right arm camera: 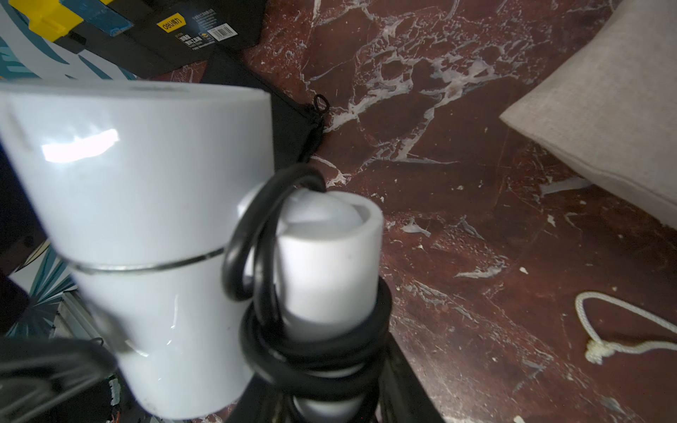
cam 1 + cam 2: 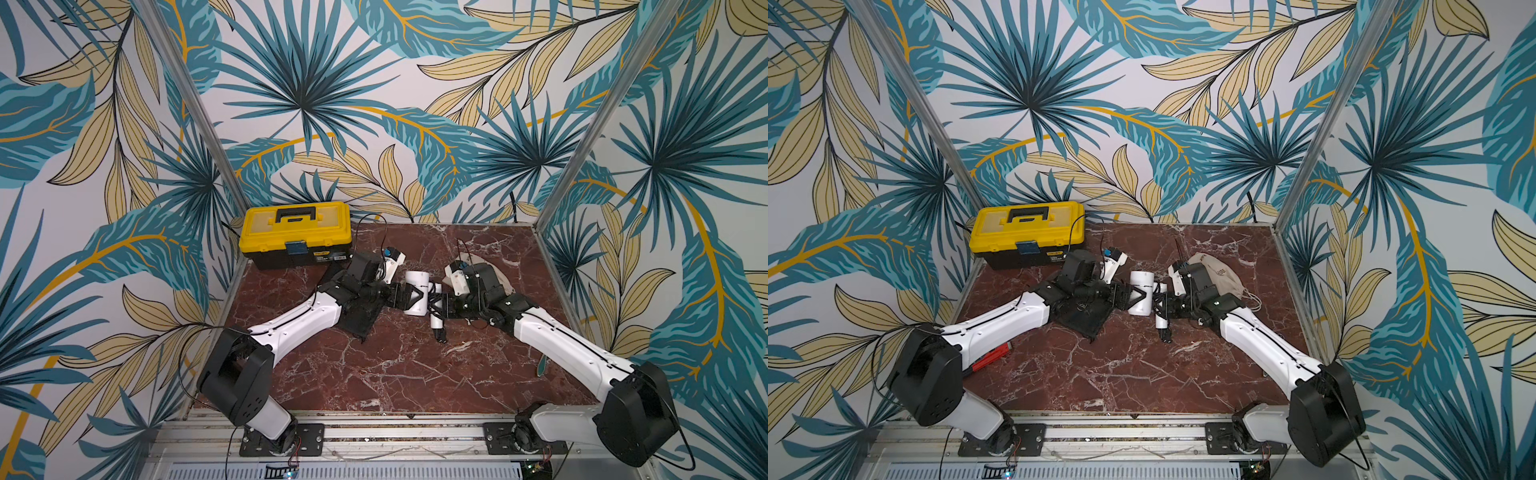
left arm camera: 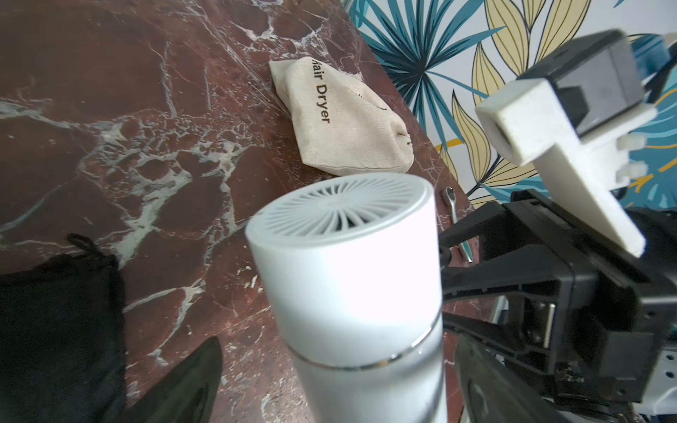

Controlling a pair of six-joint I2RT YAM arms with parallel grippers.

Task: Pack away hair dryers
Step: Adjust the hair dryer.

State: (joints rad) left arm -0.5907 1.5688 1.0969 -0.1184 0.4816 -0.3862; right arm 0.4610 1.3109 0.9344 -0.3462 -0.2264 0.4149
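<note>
A white hair dryer (image 2: pixel 417 293) (image 2: pixel 1140 297) hangs just above the table's middle, between my two grippers. My right gripper (image 2: pixel 438 307) (image 1: pixel 329 395) is shut on its slim handle (image 1: pixel 326 271), over the black cord (image 1: pixel 256 234) wound round it. The plug end (image 2: pixel 440 334) trails down to the table. My left gripper (image 2: pixel 409 296) (image 3: pixel 333 384) is open, its fingers (image 3: pixel 190 384) standing either side of the barrel (image 3: pixel 348 274). A gap shows at one finger. The grille end faces up toward the camera in the left wrist view.
A black drawstring bag (image 2: pixel 357 320) (image 3: pixel 55 329) lies flat under my left wrist. A beige bag printed "Hair Dryer" (image 2: pixel 1219 272) (image 3: pixel 344 121) lies behind my right arm. A yellow toolbox (image 2: pixel 295 232) stands shut at the back left. A small metal tool (image 3: pixel 456 219) lies near the right edge.
</note>
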